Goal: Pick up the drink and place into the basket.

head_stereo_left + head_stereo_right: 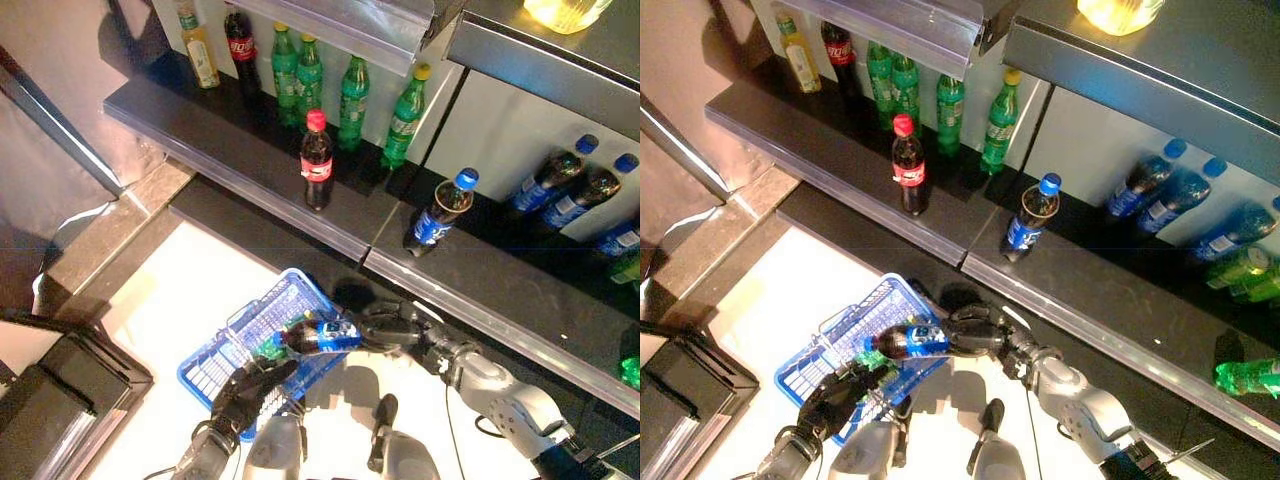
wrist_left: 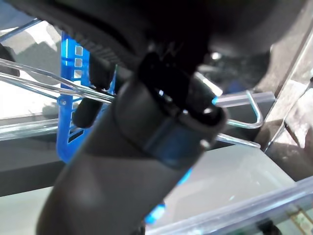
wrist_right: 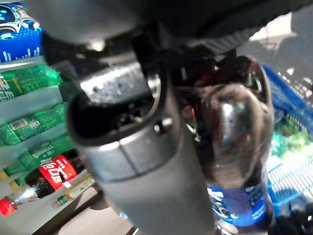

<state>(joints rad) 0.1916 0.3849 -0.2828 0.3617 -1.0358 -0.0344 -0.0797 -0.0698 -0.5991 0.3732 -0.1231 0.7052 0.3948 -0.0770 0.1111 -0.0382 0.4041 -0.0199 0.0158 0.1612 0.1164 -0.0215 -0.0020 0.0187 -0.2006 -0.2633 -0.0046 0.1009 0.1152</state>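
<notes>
My right hand [image 1: 392, 328] is shut on a dark cola bottle with a blue label [image 1: 322, 336] and holds it on its side over the blue basket [image 1: 262, 320]. The bottle also shows in the right wrist view [image 3: 234, 161], gripped by the hand [image 3: 137, 127]. My left hand [image 1: 248, 392] is shut on the basket's thin wire handles [image 2: 44, 83] and holds the basket raised in front of me. A green bottle [image 1: 272, 347] lies in the basket under the held one.
A dark shelf [image 1: 230, 150] runs across the back with green bottles [image 1: 352, 100], a red-capped cola bottle [image 1: 316, 160], and blue-capped bottles [image 1: 440, 212]. More blue-capped bottles [image 1: 560, 185] stand at the right. A dark box [image 1: 60, 395] sits at lower left on the white floor.
</notes>
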